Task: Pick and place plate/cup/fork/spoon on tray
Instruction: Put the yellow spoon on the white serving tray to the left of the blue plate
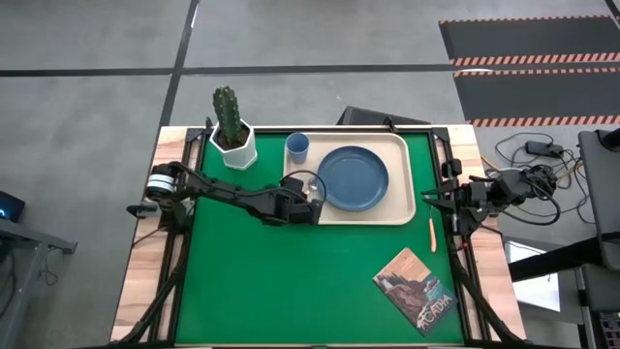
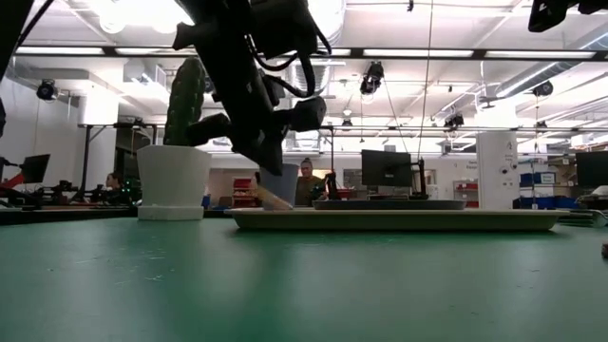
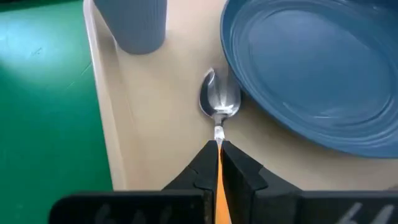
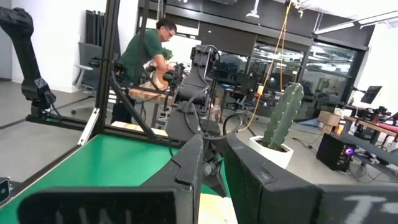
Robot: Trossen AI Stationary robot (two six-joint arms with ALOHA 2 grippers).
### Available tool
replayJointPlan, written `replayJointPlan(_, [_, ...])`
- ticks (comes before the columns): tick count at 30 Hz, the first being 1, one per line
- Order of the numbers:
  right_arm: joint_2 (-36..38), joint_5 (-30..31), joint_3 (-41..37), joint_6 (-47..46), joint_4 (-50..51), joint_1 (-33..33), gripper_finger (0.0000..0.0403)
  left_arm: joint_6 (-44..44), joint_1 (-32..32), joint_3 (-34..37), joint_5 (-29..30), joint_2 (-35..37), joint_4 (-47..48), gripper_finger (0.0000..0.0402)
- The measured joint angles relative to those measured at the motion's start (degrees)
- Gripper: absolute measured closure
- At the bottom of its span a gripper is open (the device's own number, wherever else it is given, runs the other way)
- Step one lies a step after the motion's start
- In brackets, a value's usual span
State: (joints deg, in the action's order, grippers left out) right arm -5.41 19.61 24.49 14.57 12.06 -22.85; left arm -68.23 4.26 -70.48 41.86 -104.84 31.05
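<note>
The cream tray (image 1: 402,208) lies at the far right of the green mat. The dark-blue plate (image 1: 354,177) and the light-blue cup (image 1: 297,147) stand in it. My left gripper (image 1: 312,201) is at the tray's left rim, shut on the orange-handled spoon (image 3: 219,102), whose silver bowl is over the tray floor beside the plate's rim (image 3: 249,93). The fork (image 1: 433,234) lies on the mat near its right edge. My right gripper (image 1: 434,199) hovers above the table's right edge near the tray's right rim, open and empty. My left gripper pinches the spoon's orange handle (image 3: 217,180) between its two fingers. The fingers lie along the handle, and the spoon sticks out past their tips. They come slanting down from the table's left. Whether the bowl (image 3: 219,99) touches the tray, I cannot tell.
A white pot with a cactus (image 1: 232,136) stands at the mat's far left corner, close to the tray. A book (image 1: 415,291) lies on the mat at the near right. The middle and near left of the mat are bare green.
</note>
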Motion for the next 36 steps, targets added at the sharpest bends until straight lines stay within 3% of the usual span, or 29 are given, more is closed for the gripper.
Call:
replayJointPlan(9, [0.0, 0.0, 0.0, -0.2, 0.0, 0.0, 0.0351, 1.3, 0.4, 0.3, -1.4, -0.8, -0.1, 0.0401])
replayJointPlan(14, [0.0, 0.0, 0.0, -0.1, 0.0, 0.0, 0.0351, 1.6, 0.4, 0.8, -6.7, -0.8, -1.2, 0.04])
replayJointPlan(22, [0.0, 0.0, 0.0, -0.3, 0.0, 0.0, 0.0351, 7.4, 0.2, 4.8, -8.4, -0.8, -17.6, 0.04])
replayJointPlan(36, [0.0, 0.0, 0.0, -0.1, 0.0, 0.0, 0.0351, 4.1, -0.8, 12.9, -7.5, -1.1, -24.6, 0.04])
